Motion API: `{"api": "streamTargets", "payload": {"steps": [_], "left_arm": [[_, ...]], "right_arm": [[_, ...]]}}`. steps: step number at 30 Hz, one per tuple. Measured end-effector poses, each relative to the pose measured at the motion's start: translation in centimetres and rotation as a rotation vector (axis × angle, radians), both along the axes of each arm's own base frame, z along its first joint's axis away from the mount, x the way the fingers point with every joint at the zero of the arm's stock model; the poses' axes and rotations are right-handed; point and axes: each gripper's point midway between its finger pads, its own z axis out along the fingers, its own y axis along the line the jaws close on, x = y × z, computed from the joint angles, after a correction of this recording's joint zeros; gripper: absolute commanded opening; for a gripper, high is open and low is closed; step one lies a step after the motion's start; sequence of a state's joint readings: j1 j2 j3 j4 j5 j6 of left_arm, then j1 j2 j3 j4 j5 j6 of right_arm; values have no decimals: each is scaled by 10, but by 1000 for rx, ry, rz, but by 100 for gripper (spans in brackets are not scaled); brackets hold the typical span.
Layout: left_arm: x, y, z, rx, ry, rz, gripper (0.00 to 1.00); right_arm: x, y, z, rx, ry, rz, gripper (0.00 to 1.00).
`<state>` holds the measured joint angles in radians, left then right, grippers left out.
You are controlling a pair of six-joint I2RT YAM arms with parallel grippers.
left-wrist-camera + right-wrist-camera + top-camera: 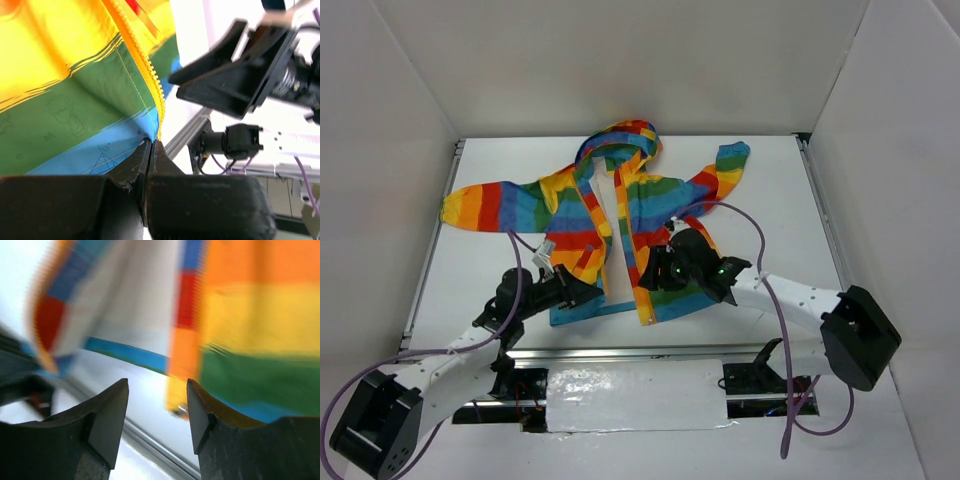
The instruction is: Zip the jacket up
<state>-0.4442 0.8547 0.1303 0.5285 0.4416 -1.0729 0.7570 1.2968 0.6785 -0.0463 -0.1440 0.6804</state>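
Observation:
The rainbow-striped hooded jacket (650,195) lies on its back on the white table, front open, hood at the far side. My left gripper (588,293) is shut on the blue bottom hem corner of the jacket's left panel, right at the orange zipper tape (146,75); the jaws meet with the fabric (75,100) pinched between them. My right gripper (652,278) hovers over the lower part of the right panel, open and empty. In the blurred right wrist view the right panel's (250,340) orange zipper edge ends with a small metal piece (178,410) just beyond the right finger (200,410).
An aluminium rail (620,352) runs along the table's near edge, close under both grippers; it also shows in the left wrist view (186,136). White walls enclose the table on three sides. The right arm's black wrist (235,75) is close to the left gripper.

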Motion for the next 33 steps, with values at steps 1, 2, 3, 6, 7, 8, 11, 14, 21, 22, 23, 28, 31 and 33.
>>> {"api": "streamTargets", "payload": {"steps": [1, 2, 3, 6, 7, 8, 11, 14, 21, 22, 23, 28, 31, 33], "left_arm": [[1, 1, 1, 9, 8, 12, 0], [2, 3, 2, 18, 14, 21, 0], [3, 4, 3, 29, 17, 30, 0], [4, 8, 4, 65, 24, 48, 0], [4, 10, 4, 81, 23, 50, 0], [4, 11, 4, 93, 28, 55, 0], [4, 15, 5, 134, 33, 61, 0], [2, 18, 3, 168, 38, 56, 0], [-4, 22, -8, 220, 62, 36, 0], [-5, 22, -9, 224, 67, 35, 0], [-5, 22, -10, 228, 67, 33, 0], [-6, 23, -13, 242, 65, 26, 0], [-6, 23, -14, 245, 72, 22, 0], [-7, 23, -14, 245, 72, 21, 0]], "right_arm": [[-3, -9, -5, -59, 1, -14, 57], [-5, -17, -10, -112, 5, -25, 58], [-9, -27, -16, -175, 10, -34, 59], [-27, -47, -34, -341, 38, -17, 64], [-33, -51, -39, -395, 43, -5, 65], [-37, -53, -43, -438, 48, 8, 65], [-43, -56, -52, -548, 43, 32, 67], [-42, -60, -60, -625, 42, 38, 69], [-35, -57, -71, -699, 42, 47, 69], [-36, -57, -73, -703, 44, 52, 69], [-37, -56, -73, -704, 45, 55, 69], [-41, -52, -74, -698, 47, 74, 67], [-42, -51, -75, -695, 53, 79, 67], [-44, -49, -78, -689, 65, 87, 66]]}}
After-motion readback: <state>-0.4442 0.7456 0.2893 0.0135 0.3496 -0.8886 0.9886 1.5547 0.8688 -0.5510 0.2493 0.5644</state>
